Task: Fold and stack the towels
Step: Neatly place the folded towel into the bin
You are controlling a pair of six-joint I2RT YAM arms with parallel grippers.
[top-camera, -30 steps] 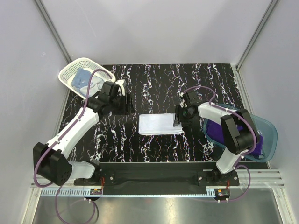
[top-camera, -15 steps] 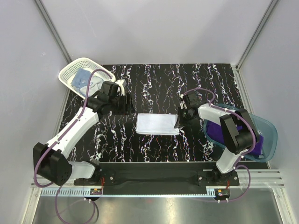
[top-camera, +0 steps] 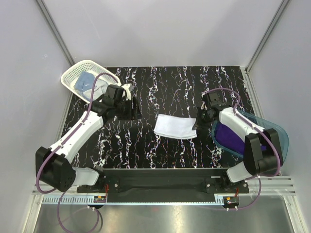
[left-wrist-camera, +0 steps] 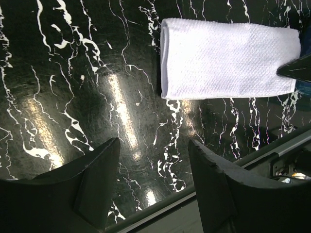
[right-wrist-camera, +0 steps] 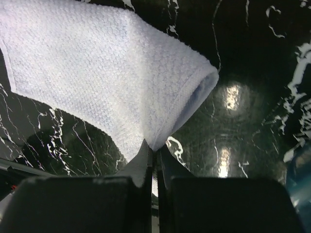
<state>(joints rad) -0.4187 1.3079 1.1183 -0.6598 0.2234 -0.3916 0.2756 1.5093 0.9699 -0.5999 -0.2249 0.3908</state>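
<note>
The folded white towel (top-camera: 175,127) lies a little askew at the middle of the black marbled table; it also shows in the left wrist view (left-wrist-camera: 228,58). My right gripper (top-camera: 197,127) is shut on that towel's right edge, the cloth (right-wrist-camera: 97,73) bunching into the pinch of the gripper (right-wrist-camera: 154,150). Left of the towel and clear of it, my left gripper (top-camera: 136,109) hangs open over bare table, nothing between its fingers (left-wrist-camera: 153,145). A purple towel (top-camera: 227,136) lies in the blue tub. A light blue towel (top-camera: 87,80) sits in the white basket.
The translucent blue tub (top-camera: 278,133) stands tilted at the right edge, just behind my right arm. The white lattice basket (top-camera: 73,72) leans at the back left corner. A metal rail (left-wrist-camera: 272,150) runs along the table's near edge.
My right gripper has shut on the white towel's right edge and pulled it to the right, toward the tub, leaving it slightly turned. The left arm has hardly moved.
</note>
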